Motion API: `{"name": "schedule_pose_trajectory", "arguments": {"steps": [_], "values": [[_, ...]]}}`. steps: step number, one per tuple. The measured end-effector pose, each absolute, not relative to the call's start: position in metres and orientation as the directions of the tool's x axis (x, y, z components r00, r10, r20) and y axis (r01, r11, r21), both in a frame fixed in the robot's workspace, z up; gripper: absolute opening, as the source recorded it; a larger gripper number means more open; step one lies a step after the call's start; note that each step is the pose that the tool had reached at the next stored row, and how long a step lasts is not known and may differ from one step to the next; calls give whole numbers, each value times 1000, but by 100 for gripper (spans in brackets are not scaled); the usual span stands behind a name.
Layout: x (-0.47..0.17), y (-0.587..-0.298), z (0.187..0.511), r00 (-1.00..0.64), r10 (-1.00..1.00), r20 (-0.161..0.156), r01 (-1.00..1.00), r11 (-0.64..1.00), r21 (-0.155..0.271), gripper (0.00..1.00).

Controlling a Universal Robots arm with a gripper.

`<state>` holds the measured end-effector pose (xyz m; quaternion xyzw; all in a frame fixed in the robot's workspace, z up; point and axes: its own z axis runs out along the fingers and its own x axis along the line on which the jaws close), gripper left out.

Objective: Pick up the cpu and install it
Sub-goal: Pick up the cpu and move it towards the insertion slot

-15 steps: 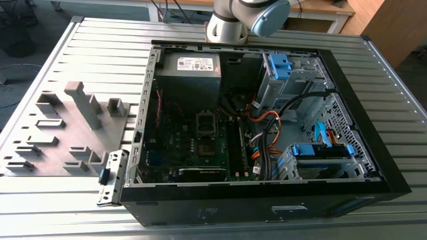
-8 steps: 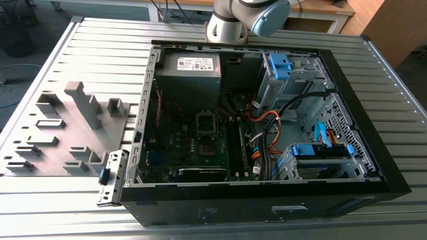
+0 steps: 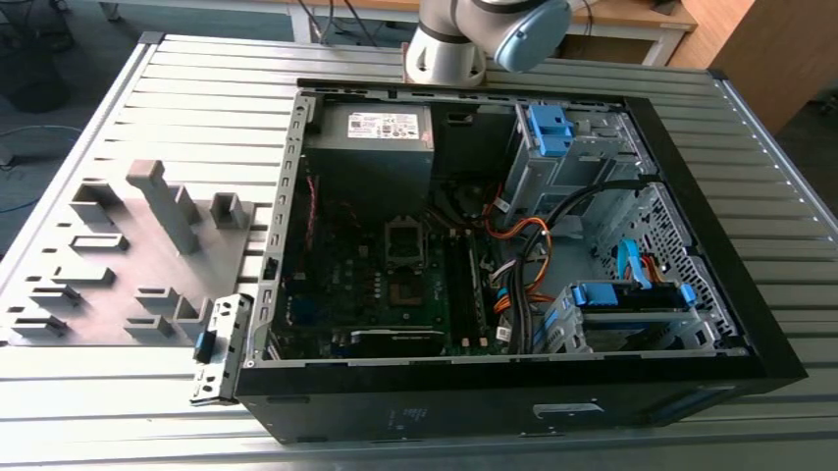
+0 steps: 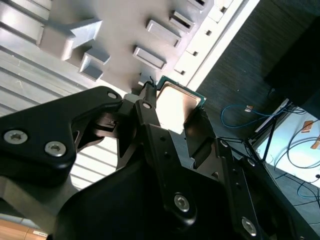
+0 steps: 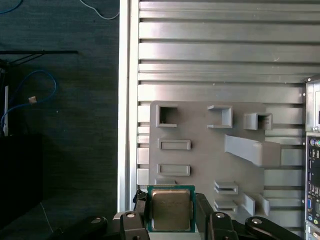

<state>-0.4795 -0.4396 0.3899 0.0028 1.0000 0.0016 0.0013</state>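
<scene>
The cpu (image 5: pixel 171 210) is a small square chip with a silver lid and a green rim. It sits between the two black fingers (image 5: pixel 141 212) of my gripper (image 5: pixel 171 202), which is shut on its opposite edges. In the second wrist view the cpu (image 4: pixel 176 100) shows the same way, clamped in the gripper (image 4: pixel 172 114) with the grey fixture plate (image 4: pixel 125 30) behind it. The open computer case (image 3: pixel 733 324) lies on the table in the exterior view, with the motherboard's socket (image 3: pixel 406 240) near its middle.
A grey fixture plate (image 3: pixel 131 265) with raised blocks and slots lies on the ribbed metal table (image 3: pixel 196 88), at the exterior view's left of the case. The arm's base (image 3: pixel 452 44) stands behind the case. Cables, drive cages and a power supply (image 3: pixel 373 132) crowd the case's inside.
</scene>
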Motion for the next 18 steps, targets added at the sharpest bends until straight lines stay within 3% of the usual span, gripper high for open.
{"name": "schedule_pose_trajectory", "arguments": {"steps": [18], "values": [[-432, -440, 390, -1000, 5, 7, 5, 1000, 3, 47]]}}
